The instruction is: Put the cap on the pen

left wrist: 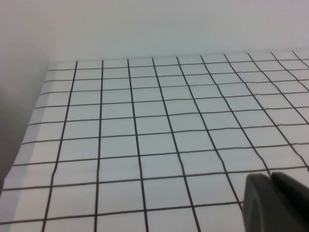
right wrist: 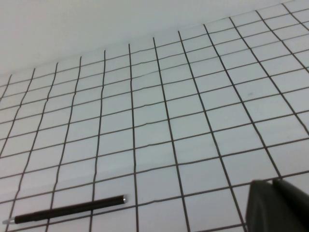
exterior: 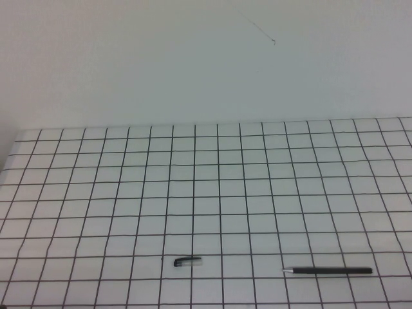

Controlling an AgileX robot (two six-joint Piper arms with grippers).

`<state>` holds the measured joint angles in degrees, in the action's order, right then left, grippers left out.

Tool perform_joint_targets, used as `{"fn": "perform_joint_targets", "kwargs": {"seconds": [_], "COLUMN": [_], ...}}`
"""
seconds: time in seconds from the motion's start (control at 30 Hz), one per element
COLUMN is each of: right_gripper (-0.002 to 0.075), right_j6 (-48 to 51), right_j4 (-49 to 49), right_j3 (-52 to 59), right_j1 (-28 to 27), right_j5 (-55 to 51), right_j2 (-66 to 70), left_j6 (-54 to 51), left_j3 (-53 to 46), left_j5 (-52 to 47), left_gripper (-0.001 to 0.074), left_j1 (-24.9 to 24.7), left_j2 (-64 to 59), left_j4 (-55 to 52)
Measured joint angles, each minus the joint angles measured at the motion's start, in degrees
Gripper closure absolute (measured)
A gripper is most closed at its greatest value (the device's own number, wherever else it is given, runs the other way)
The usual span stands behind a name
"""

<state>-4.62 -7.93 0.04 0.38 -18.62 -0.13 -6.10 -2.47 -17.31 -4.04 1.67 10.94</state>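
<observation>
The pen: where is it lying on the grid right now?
In the high view the pen lies flat near the table's front edge on the robot's right, silvery tip pointing left toward the cap, which sits apart from it nearer the middle.

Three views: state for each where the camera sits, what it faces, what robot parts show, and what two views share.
High view: raised on the robot's side, angled down at the grid table; shows the pen and cap; no arm visible.
Left wrist view: on the left arm, low over the grid; only a dark piece of the left gripper shows.
Right wrist view: on the right arm; a dark piece of the right gripper shows.
Shared: the pen appears in the high and right wrist views.
</observation>
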Motion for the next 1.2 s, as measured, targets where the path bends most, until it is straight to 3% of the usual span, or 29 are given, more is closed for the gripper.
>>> {"fn": "perform_joint_targets", "kwargs": {"seconds": [0.2, 1.2], "right_gripper": [0.0727, 0.0727], "right_j6": [0.0, 0.0], "right_j4": [0.0, 0.0], "right_j3": [0.0, 0.0], "right_j1": [0.0, 0.0], "right_j5": [-0.1, -0.1], "right_j2": [0.0, 0.0], "left_j6": [0.0, 0.0], "left_j3": [0.0, 0.0], "left_j5": [0.0, -0.1], "left_gripper": [0.0735, 0.0735], "left_j1": [3.4, 3.3], "left_j2": [0.0, -0.1], "left_j4": [0.1, 0.4]}}
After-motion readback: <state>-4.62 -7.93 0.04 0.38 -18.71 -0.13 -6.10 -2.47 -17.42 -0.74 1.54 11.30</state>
